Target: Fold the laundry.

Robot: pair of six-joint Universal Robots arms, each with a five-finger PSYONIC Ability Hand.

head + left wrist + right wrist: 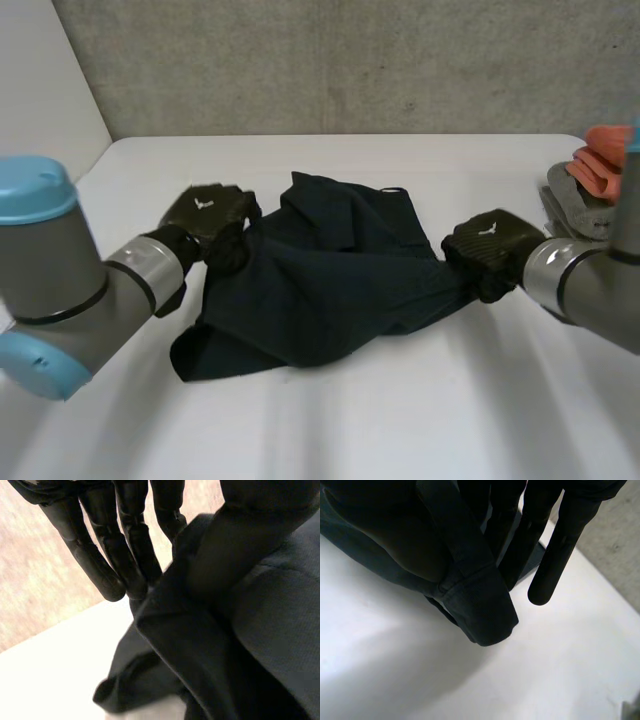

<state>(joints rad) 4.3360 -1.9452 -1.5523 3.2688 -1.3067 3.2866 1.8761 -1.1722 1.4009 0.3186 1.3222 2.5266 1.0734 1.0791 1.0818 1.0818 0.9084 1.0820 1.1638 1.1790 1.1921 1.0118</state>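
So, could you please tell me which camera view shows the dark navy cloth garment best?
The head view: the whole dark navy cloth garment is spread, crumpled, between the left robot hand and the right robot hand. The left wrist view shows a raised fold; the right wrist view, a hemmed cuff.

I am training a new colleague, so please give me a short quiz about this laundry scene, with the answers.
1. True or false: the dark shirt lies folded in a neat square on the table.
2. The left hand grips one edge of the shirt. The right hand holds: A) a sleeve; B) a towel; C) nothing.
3. Fill in: the pile of folded cloths lies beside the robot's ____ arm.
Key: 1 false; 2 A; 3 right.
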